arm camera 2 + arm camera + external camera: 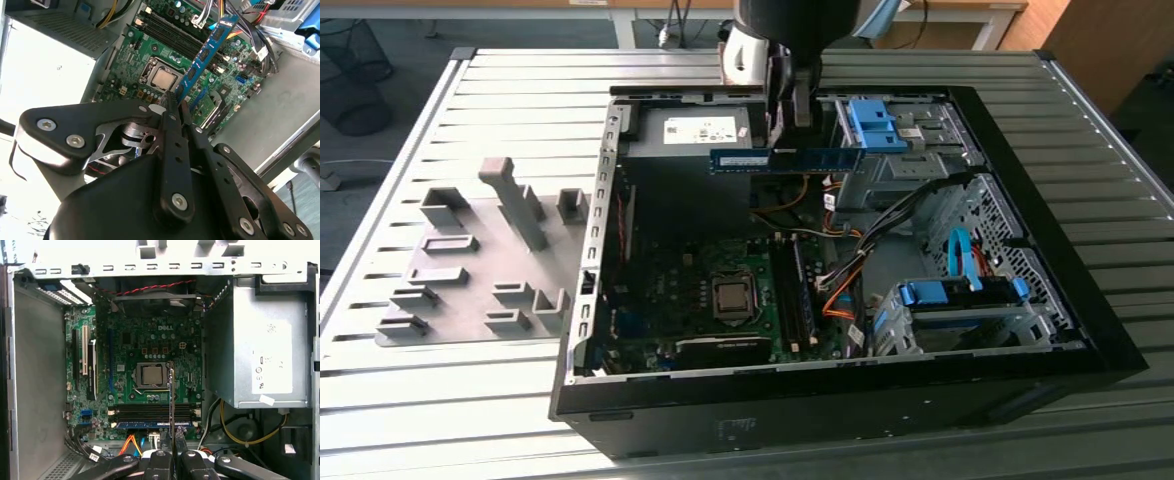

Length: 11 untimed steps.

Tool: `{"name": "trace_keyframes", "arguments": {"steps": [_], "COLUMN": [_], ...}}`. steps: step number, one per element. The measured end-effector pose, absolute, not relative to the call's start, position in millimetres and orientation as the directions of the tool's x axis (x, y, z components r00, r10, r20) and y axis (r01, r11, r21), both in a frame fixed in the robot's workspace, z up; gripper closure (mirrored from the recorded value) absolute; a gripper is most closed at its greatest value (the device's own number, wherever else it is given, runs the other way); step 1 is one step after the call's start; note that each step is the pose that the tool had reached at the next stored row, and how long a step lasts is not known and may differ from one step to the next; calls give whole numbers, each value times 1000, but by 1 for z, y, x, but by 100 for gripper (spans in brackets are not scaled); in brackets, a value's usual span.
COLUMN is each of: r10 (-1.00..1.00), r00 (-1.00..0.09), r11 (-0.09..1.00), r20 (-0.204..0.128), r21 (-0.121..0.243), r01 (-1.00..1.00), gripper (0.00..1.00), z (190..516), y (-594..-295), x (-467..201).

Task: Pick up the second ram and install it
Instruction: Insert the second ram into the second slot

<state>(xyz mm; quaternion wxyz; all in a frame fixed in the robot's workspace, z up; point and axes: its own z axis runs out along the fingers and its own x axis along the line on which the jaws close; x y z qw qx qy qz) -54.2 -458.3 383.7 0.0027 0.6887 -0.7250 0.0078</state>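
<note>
My gripper (790,138) is shut on the second ram (787,160), a long blue-green stick with dark chips. I hold it level in the air above the open computer case (1067,330), over its far end. In the second wrist view the second ram (205,52) runs out from the gripper (175,103) over the green motherboard (150,55). Edge-on in the first wrist view, the second ram (171,400) is a thin line rising from the gripper (171,442), crossing the black memory slots (150,412). A blue stick (150,424) sits in the slot nearest the gripper.
The processor socket (151,375) lies beside the slots. A silver power supply (260,350) fills one end of the case. Blue drive cages (874,125) (961,295) and orange cables (841,290) crowd the exterior view's right. A grey fixture plate (480,260) lies on the slatted table.
</note>
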Motion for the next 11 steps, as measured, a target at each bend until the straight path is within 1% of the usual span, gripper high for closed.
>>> {"name": "trace_keyframes", "arguments": {"steps": [11], "r10": [-973], "r00": [-231], "r11": [231], "r20": [15], "r21": [-8], "r01": [-973], "gripper": [86], "z": [382], "y": [-458], "x": [-54]}}
